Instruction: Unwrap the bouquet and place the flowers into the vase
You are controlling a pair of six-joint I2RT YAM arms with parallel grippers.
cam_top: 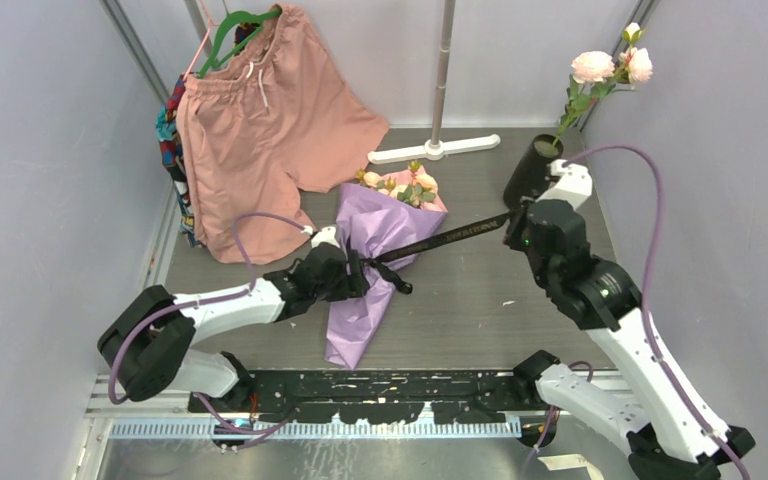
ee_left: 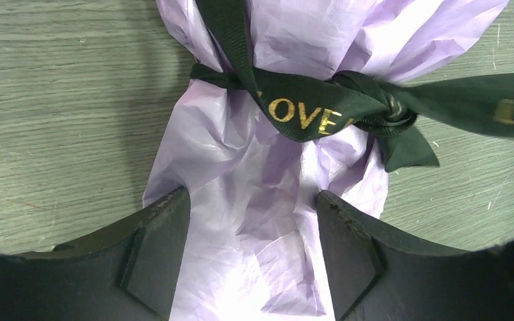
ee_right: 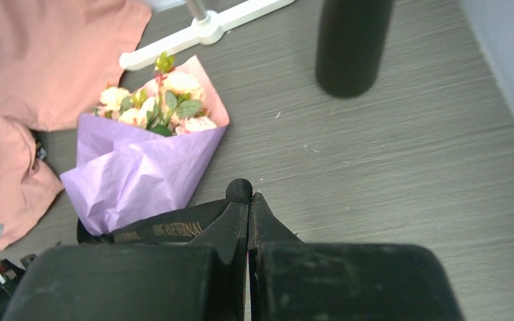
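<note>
Right hand (ee_right: 247, 200) pinches ribbon (cam_top: 455, 236) — vase (cam_top: 532, 170) holds pale blooms (cam_top: 610, 66).

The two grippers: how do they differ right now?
The left gripper stands open, a finger either side of the bouquet; the right gripper is shut on the ribbon. The left lies low over the wrap's narrow end; the right is near the vase, ribbon stretched taut between. Both are black with two fingers.

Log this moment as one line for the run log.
left gripper: open, straddling bouquet | right gripper: shut on ribbon, taut | knot: still tied | flowers: wrapped | vase: upright
</note>
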